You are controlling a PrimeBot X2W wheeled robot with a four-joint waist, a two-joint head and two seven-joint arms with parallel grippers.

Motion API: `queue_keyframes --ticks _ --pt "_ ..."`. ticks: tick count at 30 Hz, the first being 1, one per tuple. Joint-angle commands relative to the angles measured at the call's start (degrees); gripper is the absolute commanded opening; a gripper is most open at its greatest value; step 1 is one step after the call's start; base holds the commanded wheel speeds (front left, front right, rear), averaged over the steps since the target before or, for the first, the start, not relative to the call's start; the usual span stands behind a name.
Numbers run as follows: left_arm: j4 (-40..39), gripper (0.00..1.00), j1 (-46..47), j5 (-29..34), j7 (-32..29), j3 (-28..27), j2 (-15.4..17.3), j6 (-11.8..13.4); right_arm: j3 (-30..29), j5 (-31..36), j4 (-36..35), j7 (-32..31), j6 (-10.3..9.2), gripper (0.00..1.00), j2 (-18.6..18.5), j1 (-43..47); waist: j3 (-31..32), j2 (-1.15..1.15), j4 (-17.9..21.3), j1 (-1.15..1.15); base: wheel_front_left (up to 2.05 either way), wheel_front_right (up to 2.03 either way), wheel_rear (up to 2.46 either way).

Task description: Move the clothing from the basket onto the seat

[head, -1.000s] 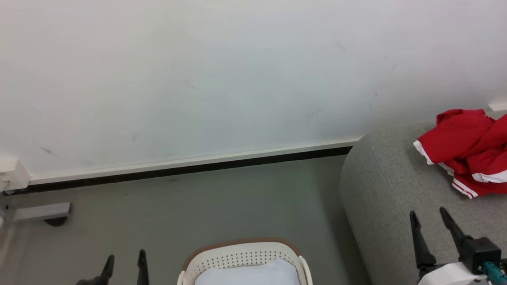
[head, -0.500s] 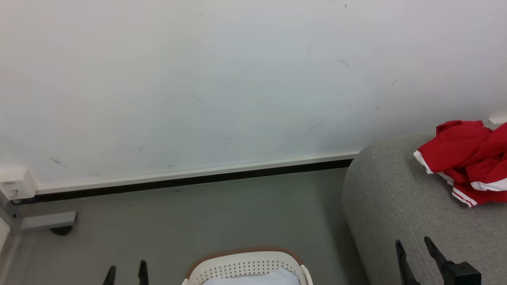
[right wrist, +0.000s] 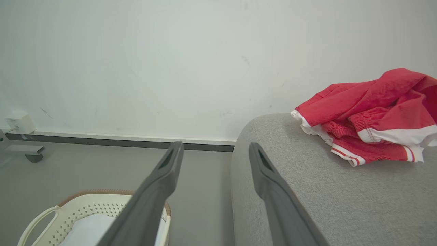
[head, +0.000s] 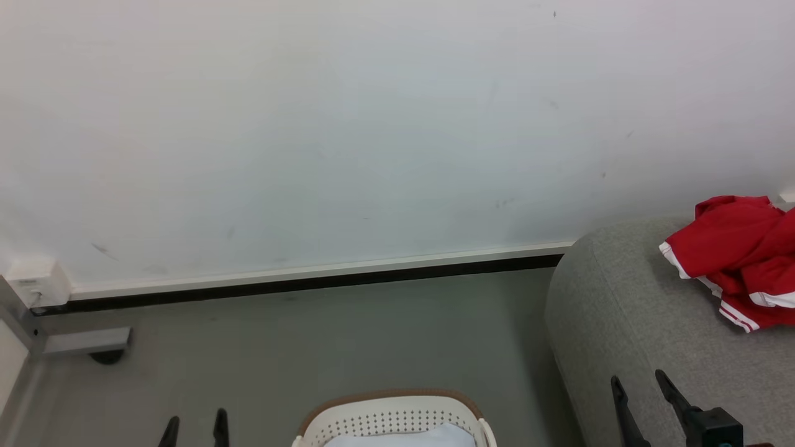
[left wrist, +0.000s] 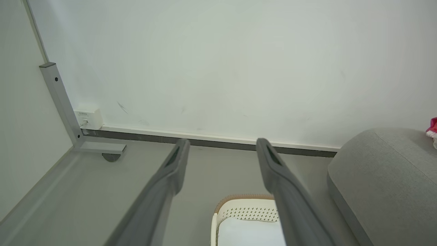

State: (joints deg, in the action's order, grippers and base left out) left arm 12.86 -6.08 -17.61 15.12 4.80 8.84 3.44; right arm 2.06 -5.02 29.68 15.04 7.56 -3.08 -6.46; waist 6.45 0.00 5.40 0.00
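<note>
Lying in a red heap on the seat [head: 621,310], the clothing [head: 733,242] touches neither hand. Your left hand [head: 197,416] and right hand [head: 637,376] are wide open and hold nothing. You see the basket [head: 385,422] on the floor [head: 310,341] between them.

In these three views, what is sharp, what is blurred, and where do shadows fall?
Head view: soft, even light, no glare; the floor darkens slightly beside the seat. Left wrist view: the left tool looks soft toward the bottom edge, the basket behind it clearer. Right wrist view: the right tool is likewise soft, while the clothing is sharp, with shadowed folds.
</note>
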Motion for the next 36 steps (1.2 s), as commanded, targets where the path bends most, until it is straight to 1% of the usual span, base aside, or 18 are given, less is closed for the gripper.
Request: queue_keyframes --ticks 1,11,20,21,25,36 --pt "0.27 1.00 0.27 1.24 0.04 -0.57 -0.24 -0.47 0.16 -0.20 0.16 0.19 -0.15 1.00 0.09 -0.61 -0.06 0.00 -0.26 0.00 0.00 0.00 0.00" --pt "0.87 1.00 0.99 3.91 0.04 -3.12 -2.05 -3.32 0.59 -0.58 0.28 0.19 -0.15 1.00 0.17 -1.21 -0.49 0.00 -0.96 0.00 0.00 0.00 0.00" --pt "1.41 1.00 1.30 5.57 0.04 -4.85 -3.18 -4.99 0.74 -0.87 0.47 0.19 -0.15 1.00 0.18 -1.46 -0.60 0.00 -0.41 0.00 0.00 0.00 0.00" --pt "1.65 0.00 1.39 5.47 -0.23 -4.90 -3.25 -5.39 0.60 -1.35 0.50 -0.07 -0.14 0.00 0.21 -1.46 -0.63 0.00 -0.36 0.00 0.00 0.00 0.00" --pt "3.25 0.00 0.23 5.25 -0.23 -4.37 -3.68 -5.20 0.84 -0.97 1.67 -0.39 0.01 0.00 0.24 0.69 -0.64 0.00 -0.39 0.01 0.00 0.00 0.00" --pt "3.15 0.00 2.34 -6.64 -3.69 -5.70 -4.00 -6.06 -0.90 -13.84 -0.71 -3.89 0.00 0.00 0.22 0.29 -1.17 0.00 -0.83 0.01 0.00 0.00 0.00"
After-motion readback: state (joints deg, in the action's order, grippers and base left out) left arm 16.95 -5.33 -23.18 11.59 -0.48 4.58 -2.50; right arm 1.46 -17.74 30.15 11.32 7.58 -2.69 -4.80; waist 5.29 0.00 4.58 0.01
